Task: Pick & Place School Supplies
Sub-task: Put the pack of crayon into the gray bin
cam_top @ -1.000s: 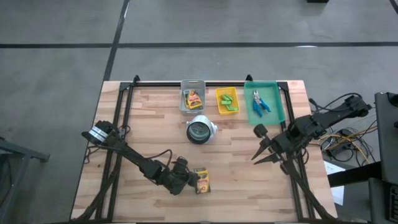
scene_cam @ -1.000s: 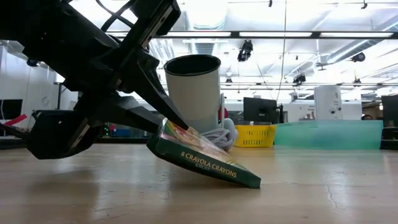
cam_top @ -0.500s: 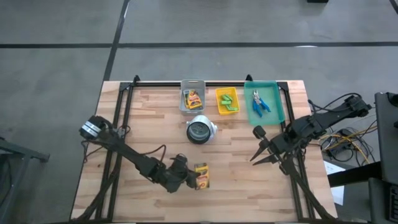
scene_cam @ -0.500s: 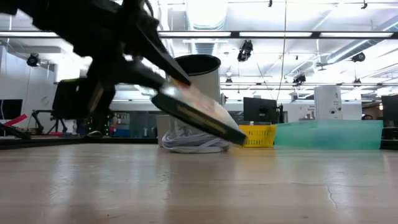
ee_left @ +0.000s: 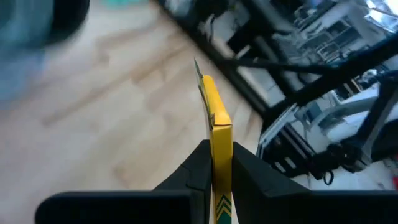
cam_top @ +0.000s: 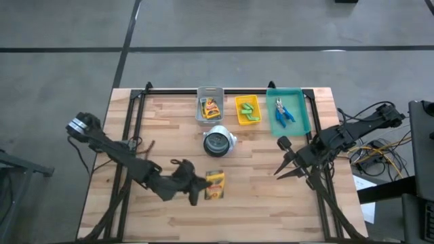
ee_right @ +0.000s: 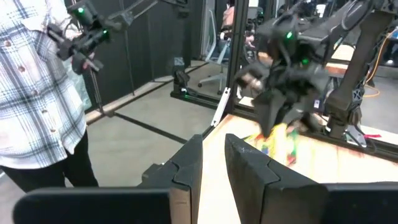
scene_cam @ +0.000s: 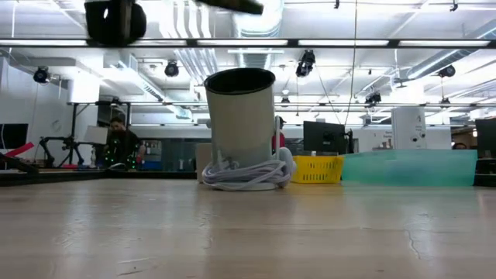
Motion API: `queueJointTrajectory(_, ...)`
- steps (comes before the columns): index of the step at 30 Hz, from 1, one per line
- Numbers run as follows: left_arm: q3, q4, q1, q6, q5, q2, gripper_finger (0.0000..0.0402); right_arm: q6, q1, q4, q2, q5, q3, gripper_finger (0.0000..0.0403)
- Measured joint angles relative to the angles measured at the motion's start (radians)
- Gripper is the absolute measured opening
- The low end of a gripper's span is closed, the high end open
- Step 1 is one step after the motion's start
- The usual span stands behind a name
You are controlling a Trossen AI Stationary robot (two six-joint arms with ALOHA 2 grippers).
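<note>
Okay, my left gripper [cam_top: 201, 188] fingers clamp a crayon box [cam_top: 215, 184], probably lifted off the tabletop [cam_top: 258, 203], at 6 o'clock; right gripper [cam_top: 279, 169] waits at 3, fingers closed, empty.

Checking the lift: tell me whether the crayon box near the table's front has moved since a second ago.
Yes. The crayon box, clamped in the left pincer, has shifted toward the white cup and risen off the table, out of the low view.

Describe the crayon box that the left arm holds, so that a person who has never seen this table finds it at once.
Start at the wooden table and go to its near middle, where the left gripper is shut on a flat yellow-and-green crayon box. Unlike the other crayon box, which lies in the clear bin at the far edge, this one is lifted off the wood.
</note>
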Motion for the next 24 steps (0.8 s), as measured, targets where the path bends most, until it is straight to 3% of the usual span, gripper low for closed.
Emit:
queueJointTrajectory(7,0.0,-0.061,0.006,0.233,-0.194,-0.157,0.0039,0.0,0.0,-0.014,-0.009,0.0,0.0,0.0068)
queueJointTrajectory(15,0.0,-0.156,0.024,0.324,-0.387,-0.244,0.0039,-0.006,0.0,-0.014,-0.008,0.0,0.0,0.0068)
queueJointTrajectory(24,0.0,-0.157,0.152,0.4,-0.454,-0.26,0.0039,-0.071,0.0,-0.014,-0.008,0.0,0.0,0.0068)
